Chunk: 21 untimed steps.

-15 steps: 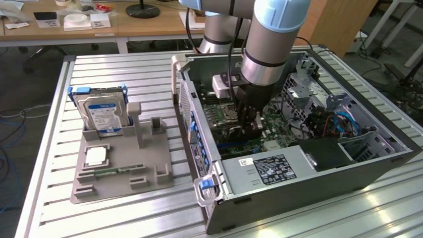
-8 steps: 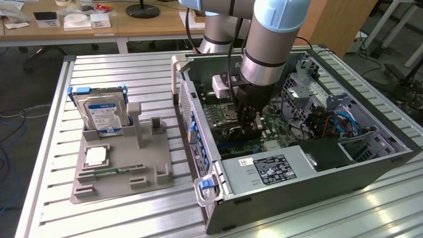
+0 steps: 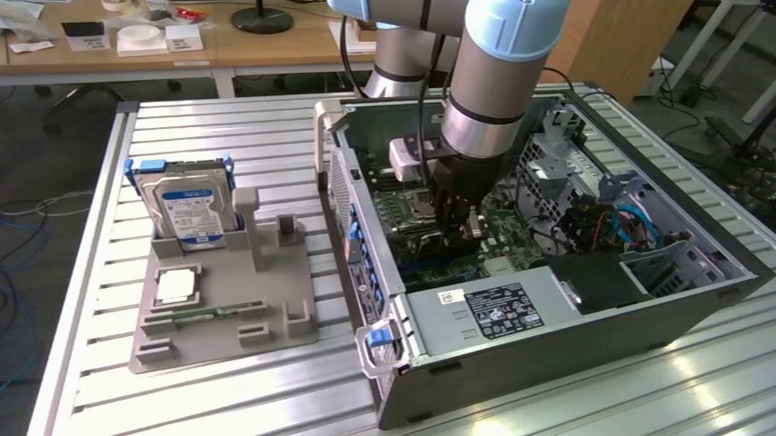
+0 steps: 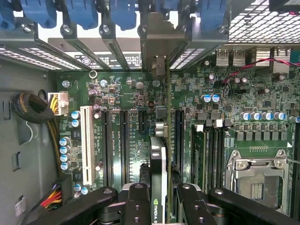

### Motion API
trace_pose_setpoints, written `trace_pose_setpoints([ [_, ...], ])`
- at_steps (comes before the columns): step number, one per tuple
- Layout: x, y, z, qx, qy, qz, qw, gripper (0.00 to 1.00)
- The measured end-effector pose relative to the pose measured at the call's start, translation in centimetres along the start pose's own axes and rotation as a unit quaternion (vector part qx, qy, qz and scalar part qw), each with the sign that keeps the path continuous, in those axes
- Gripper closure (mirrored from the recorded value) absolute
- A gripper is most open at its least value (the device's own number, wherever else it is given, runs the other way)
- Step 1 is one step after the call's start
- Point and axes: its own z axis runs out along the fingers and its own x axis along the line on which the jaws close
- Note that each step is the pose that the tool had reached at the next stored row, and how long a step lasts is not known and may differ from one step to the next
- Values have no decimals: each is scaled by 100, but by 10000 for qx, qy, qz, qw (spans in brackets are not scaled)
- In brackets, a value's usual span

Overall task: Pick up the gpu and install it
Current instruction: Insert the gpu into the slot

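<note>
Green gpu [image 4: 159, 154] is being pinched edge-on by the gripper [image 4: 159, 199] above the motherboard [image 4: 126, 93] slots inside the computer case [image 3: 679, 300], seating unfinished.

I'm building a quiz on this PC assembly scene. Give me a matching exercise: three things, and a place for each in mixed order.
Things:
1. thin green gpu card
2. silver hard drive with blue-white label
3. small narrow green memory stick

Places:
A. upright in the grey holder tray
B. between the gripper fingers, above the motherboard
C. in a slot across the tray's middle

Pairs: 1-B, 2-A, 3-C
</note>
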Motion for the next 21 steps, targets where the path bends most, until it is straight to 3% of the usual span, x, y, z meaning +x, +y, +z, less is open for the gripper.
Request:
trace_pose_setpoints([
  [21,1,8,37,0,0,0,10000,74],
])
